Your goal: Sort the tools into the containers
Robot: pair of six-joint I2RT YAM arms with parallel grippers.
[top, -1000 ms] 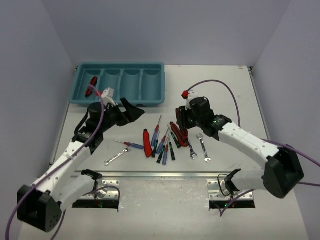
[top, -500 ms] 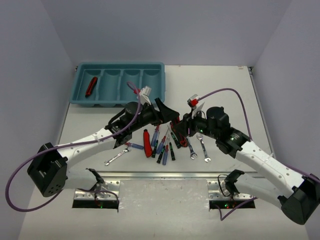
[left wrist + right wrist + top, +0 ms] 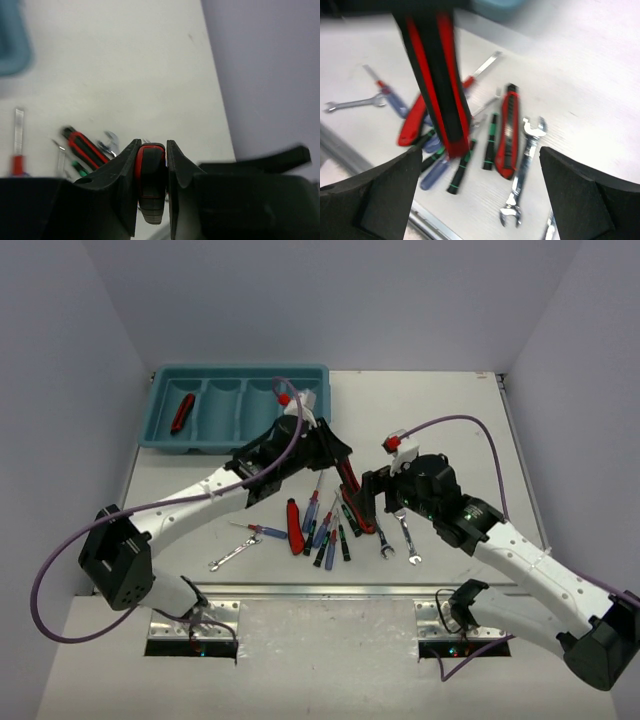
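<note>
My left gripper (image 3: pixel 338 462) is shut on one red-and-black-handled tool (image 3: pixel 350 485), held over the pile of tools (image 3: pixel 325 525). In the left wrist view the handle (image 3: pixel 151 185) sits clamped between the jaws of that gripper (image 3: pixel 151 146). My right gripper (image 3: pixel 372 502) stands open beside it. In the right wrist view the held tool (image 3: pixel 437 85) hangs ahead of this gripper (image 3: pixel 480 152), with nothing between the fingers. The teal tray of containers (image 3: pixel 240 437) is at the back left. A red-and-black tool (image 3: pixel 182 412) lies in its leftmost compartment.
On the table lie another red-and-black tool (image 3: pixel 509 130), silver wrenches (image 3: pixel 522 170), black-and-green screwdrivers (image 3: pixel 490 140) and blue ones (image 3: pixel 435 175). A red-handled tool (image 3: pixel 294 525) and a small wrench (image 3: pixel 232 557) lie left of the pile. A metal rail (image 3: pixel 330 589) runs along the near edge.
The left arm swung from the tray to the pile and shut on the red-and-black tool. The right gripper, shut on that tool before, has opened and drawn back.
</note>
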